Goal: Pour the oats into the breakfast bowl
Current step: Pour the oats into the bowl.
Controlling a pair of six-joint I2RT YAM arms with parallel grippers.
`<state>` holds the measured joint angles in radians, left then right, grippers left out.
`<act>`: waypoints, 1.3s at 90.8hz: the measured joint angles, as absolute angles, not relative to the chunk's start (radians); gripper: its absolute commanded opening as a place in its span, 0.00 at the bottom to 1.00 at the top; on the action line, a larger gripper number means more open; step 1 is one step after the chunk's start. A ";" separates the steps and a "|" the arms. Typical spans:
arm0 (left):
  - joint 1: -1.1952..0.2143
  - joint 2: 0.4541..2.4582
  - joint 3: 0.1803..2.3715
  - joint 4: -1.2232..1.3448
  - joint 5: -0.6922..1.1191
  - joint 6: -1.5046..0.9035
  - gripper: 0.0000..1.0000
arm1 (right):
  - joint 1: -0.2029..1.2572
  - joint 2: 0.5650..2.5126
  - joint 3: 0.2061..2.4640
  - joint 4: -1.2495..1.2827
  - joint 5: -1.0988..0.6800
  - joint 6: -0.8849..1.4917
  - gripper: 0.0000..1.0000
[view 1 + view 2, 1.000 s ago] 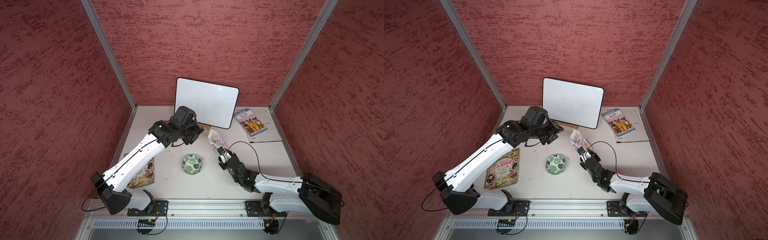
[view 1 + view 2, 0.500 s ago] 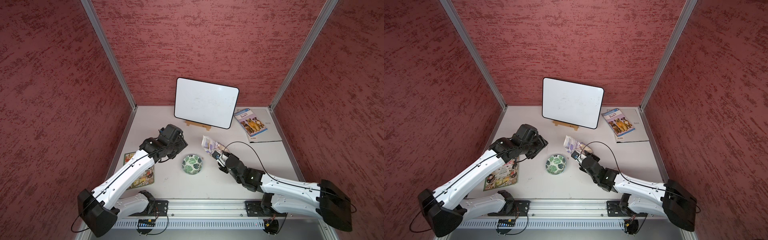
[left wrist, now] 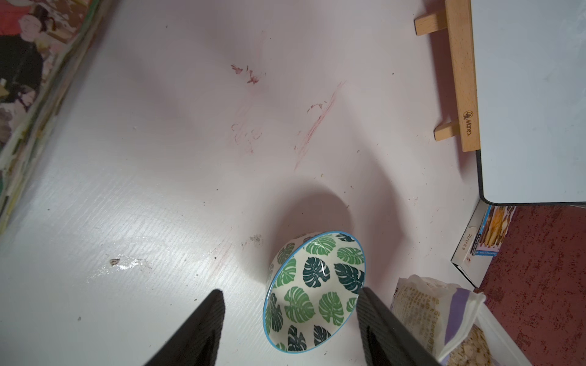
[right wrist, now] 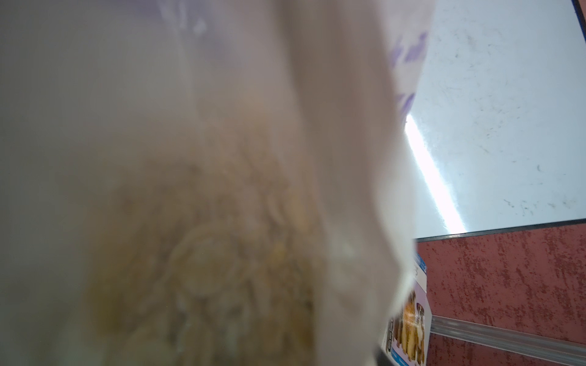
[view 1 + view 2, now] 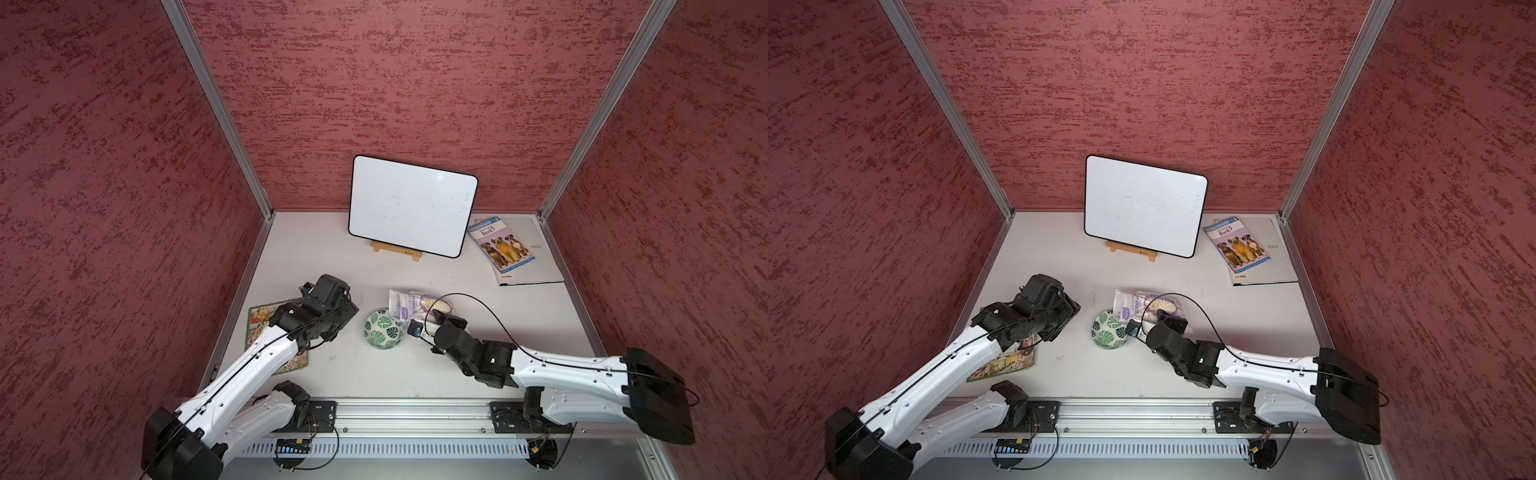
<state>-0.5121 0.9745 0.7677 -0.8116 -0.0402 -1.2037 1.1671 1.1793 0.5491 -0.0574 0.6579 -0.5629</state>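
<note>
The breakfast bowl (image 5: 384, 329) (image 5: 1109, 330), white with green leaves, stands mid-table; the left wrist view shows only leaf pattern inside the bowl (image 3: 317, 285). The oats pouch (image 5: 409, 303) (image 5: 1133, 305) lies tipped sideways above the table, its mouth end by the bowl's far right rim. My right gripper (image 5: 437, 318) (image 5: 1165, 321) is shut on the pouch's lower part. In the right wrist view the blurred pouch with beige oats (image 4: 206, 253) fills most of the frame and hides the fingers. My left gripper (image 5: 347, 313) (image 3: 290, 291) stands open and empty, left of the bowl.
A whiteboard (image 5: 413, 205) on a wooden easel stands at the back. A dog book (image 5: 500, 245) lies on a grey folder (image 5: 536, 266) at the back right. A picture book (image 5: 262, 324) lies at the left, partly under my left arm.
My left arm pulled back from the pouch's top to the bowl's left and its jaws widened. My right arm carried the pouch leftward to the bowl, tipping it from upright onto its side.
</note>
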 measured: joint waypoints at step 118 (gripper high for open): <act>-0.516 1.010 0.608 -0.647 0.086 -1.279 0.68 | 1.230 1.346 0.633 -0.076 0.791 -1.039 0.00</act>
<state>-0.5156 1.0100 0.6083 -0.6472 0.0856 -1.2793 1.2297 1.3460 0.6331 -0.0765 0.7910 -1.0386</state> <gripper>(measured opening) 0.683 0.385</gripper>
